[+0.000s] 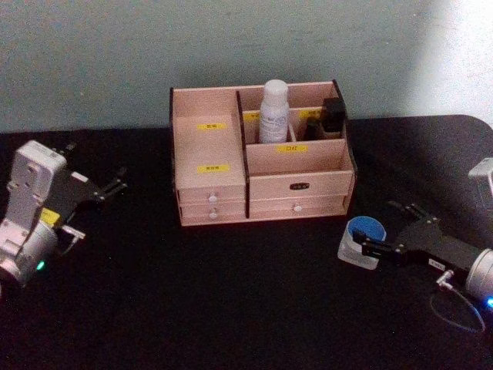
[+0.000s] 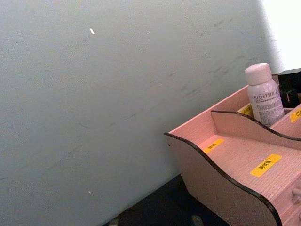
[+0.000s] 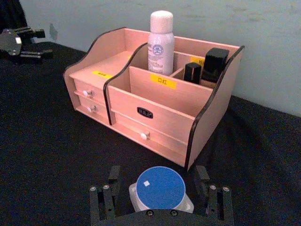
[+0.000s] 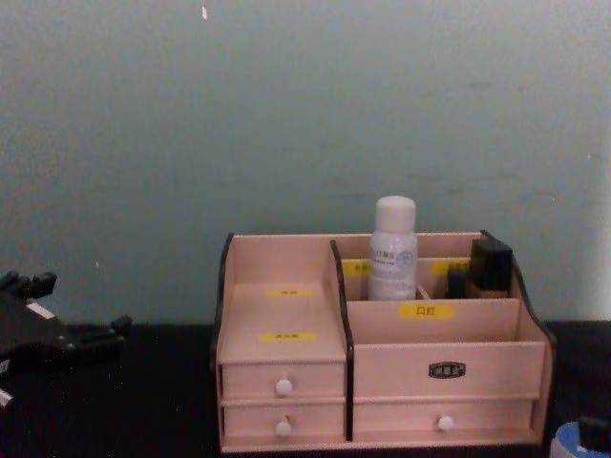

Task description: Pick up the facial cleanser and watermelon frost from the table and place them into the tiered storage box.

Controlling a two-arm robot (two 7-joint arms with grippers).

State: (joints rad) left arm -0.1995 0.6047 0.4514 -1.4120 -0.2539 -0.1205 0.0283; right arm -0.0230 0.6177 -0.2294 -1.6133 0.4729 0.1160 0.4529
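Observation:
The facial cleanser (image 1: 273, 116) (image 3: 161, 44) (image 4: 393, 253) (image 2: 263, 96), a white bottle, stands upright in a back compartment of the tiered storage box (image 1: 296, 185) (image 3: 155, 113) (image 4: 439, 367) (image 2: 221, 188). The watermelon frost (image 1: 362, 240) (image 3: 160, 188), a squat jar with a blue lid, sits on the black table just right of the box's front corner. My right gripper (image 1: 376, 226) (image 3: 157, 172) is open, one finger on each side of the jar with small gaps showing. My left gripper (image 1: 122, 179) (image 3: 40, 43) (image 4: 84, 305) hangs open and empty, left of the box.
Two small black containers (image 1: 333, 117) (image 3: 215, 61) stand in the box's back right compartment beside the bottle. The box's left stepped trays (image 1: 204, 146) hold nothing. A pale wall rises close behind the box. Black tabletop (image 1: 231, 293) stretches in front.

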